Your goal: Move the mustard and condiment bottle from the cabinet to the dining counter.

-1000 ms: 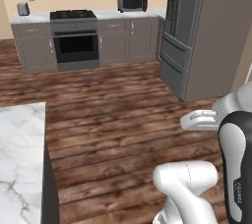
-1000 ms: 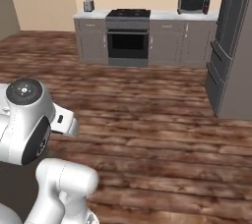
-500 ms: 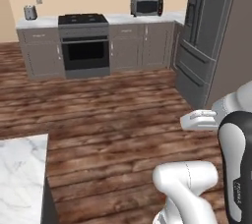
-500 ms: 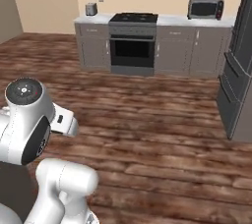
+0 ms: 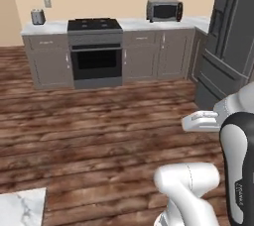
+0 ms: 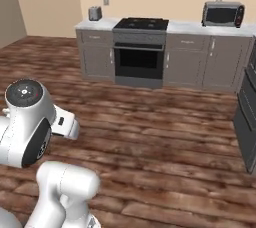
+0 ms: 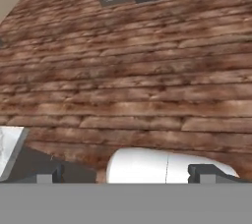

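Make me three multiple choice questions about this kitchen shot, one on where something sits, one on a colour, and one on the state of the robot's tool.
1. Where is the toaster?
A. on the worktop left of the stove
B. on the floor
C. on top of the microwave

2. What colour is the floor?
A. white tile
B. brown wood planks
C. green carpet

3. How is the tool?
A. shut on a bottle
B. open and holding nothing
C. shut on a handle

Answers: 1 A, it stands on the pale worktop beside the stove. 2 B, brown boards run across every view. 3 B, the hand view shows its tips wide apart with nothing held between.
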{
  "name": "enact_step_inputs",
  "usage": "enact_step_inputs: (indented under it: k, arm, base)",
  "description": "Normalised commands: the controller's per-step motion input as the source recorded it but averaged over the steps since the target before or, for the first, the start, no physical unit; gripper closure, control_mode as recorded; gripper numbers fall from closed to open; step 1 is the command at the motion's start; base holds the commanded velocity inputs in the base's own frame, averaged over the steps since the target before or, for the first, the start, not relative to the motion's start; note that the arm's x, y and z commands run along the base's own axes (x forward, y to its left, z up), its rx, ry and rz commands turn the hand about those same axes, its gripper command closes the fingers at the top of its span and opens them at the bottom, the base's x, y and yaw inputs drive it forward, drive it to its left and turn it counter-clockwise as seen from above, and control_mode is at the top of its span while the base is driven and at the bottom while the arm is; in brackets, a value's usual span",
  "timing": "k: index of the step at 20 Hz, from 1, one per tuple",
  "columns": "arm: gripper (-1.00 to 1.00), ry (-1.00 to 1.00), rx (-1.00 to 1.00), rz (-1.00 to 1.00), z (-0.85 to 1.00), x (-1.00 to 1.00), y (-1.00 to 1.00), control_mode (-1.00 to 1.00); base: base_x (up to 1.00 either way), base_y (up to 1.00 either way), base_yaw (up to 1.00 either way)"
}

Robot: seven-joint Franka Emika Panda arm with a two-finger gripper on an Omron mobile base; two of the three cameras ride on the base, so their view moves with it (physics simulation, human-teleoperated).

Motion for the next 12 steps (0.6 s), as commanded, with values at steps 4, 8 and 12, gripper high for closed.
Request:
enact_step_inputs:
  k: [4, 8, 12]
  arm:
    - [-1.00, 0.00, 0.00, 0.00, 0.00, 0.00, 0.00, 1.00]
    - [-1.00, 0.00, 0.00, 0.00, 0.00, 0.00, 0.00, 1.00]
    - [-1.00, 0.00, 0.00, 0.00, 0.00, 0.00, 0.00, 1.00]
  base:
    - [1.00, -0.14, 0.12]
    - [1.00, -0.07, 0.10]
    - [1.00, -0.01, 0.08]
